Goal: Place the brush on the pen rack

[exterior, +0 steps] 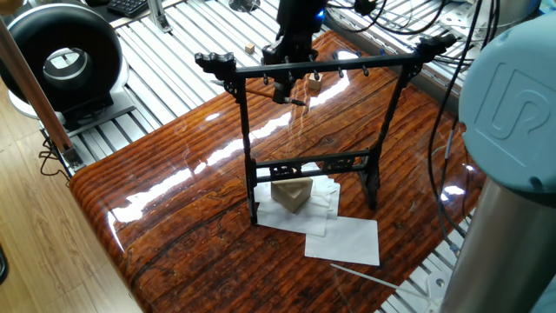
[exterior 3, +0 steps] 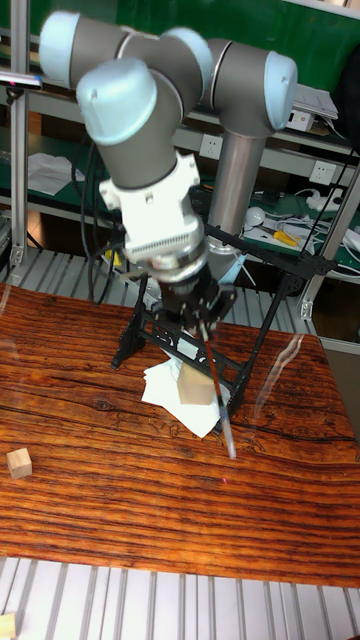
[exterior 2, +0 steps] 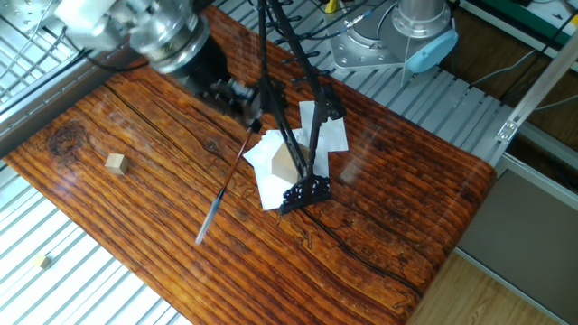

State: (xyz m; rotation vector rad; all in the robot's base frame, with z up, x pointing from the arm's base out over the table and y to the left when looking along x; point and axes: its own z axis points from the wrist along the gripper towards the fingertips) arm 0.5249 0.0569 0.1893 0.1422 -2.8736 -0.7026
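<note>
Gripper (exterior 3: pixel 201 322), centre of the tall view, pinches the brush (exterior 2: pixel 224 189) by its upper end; the shaft hangs slanting down and clear of the table (exterior 2: pixel 379 208). In the other fixed view the brush runs from mid-frame toward lower left, beside the pen rack (exterior: pixel 313 139). Hanging not yet done. Judgement: bring the brush's top loop level with a peg on the crossbar, approach slowly, let the swing settle, release only once hooked. The loop itself is too small to see.
</note>
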